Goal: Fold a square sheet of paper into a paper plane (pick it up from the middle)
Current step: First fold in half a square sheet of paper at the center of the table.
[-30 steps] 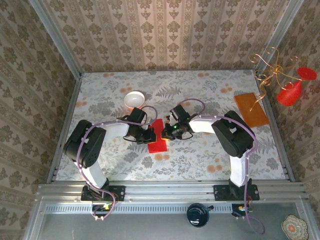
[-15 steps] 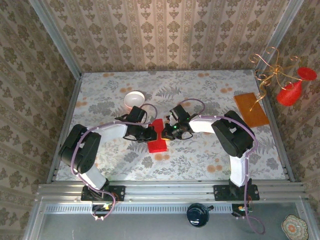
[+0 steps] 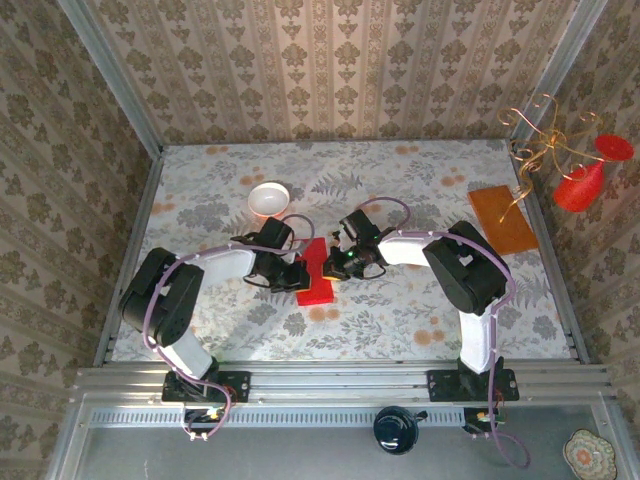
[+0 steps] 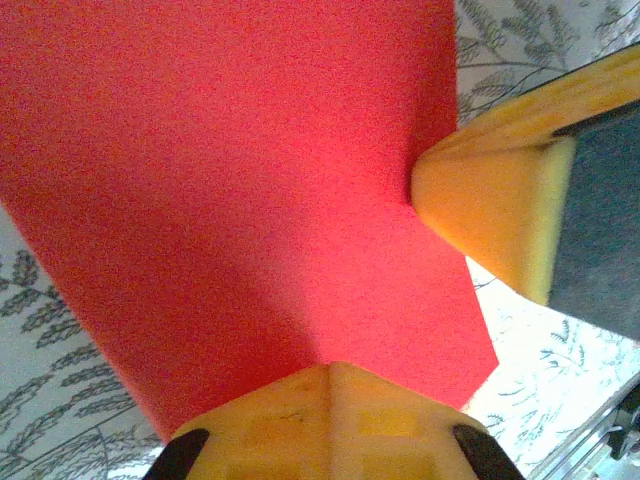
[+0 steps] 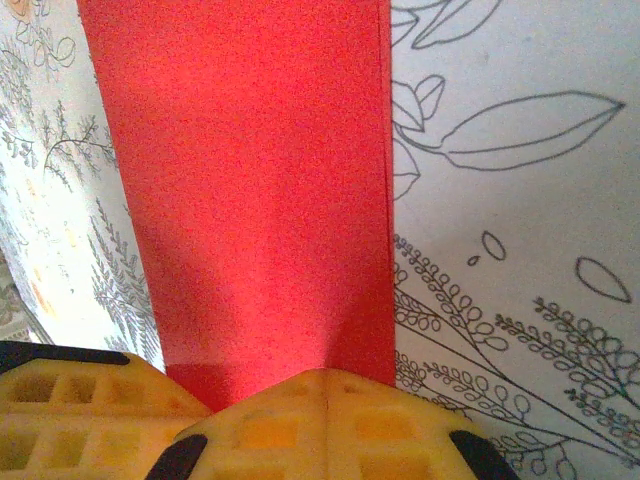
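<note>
Seen from above, a flower-patterned desk [image 3: 400,300] lies in front of my two arms. A small white bowl [image 3: 268,198] sits left of centre, well behind the work.

My left hand [image 3: 297,272] is closed tight, its yellow fingertips meeting on the left edge of the red sheet [image 3: 316,280]. From that wrist, the red sheet [image 4: 230,180] spreads away from the pinch [image 4: 328,385], and a small pucker rises where the fingers [image 4: 370,420] bite.

The sheet lies flat on the desk at its middle, between both hands. It is already folded into a narrow strip that is wider at the near end. It is not yet a pointed dart.

My right hand [image 3: 335,264] is also closed tight, on the sheet's opposite long edge. From the right wrist, the strip [image 5: 250,180] runs straight away from the pinch [image 5: 325,390], and its right edge looks crisp and double-layered. From the left wrist I see one right fingertip [image 4: 490,215] pressed against that edge.

An orange-brown board [image 3: 503,219] lies far right, well apart and not needed.

I judge the step in hand to be setting a lengthwise fold. To do it well, I should:
- grip only the edge, so the layers do not slide;
- move both hands together, so the strip stays flat and unbuckled;
- line up the edges before pressing, then press along the crease rather than across it;
- pull gently, since thin paper tears at a tight pinch.
</note>
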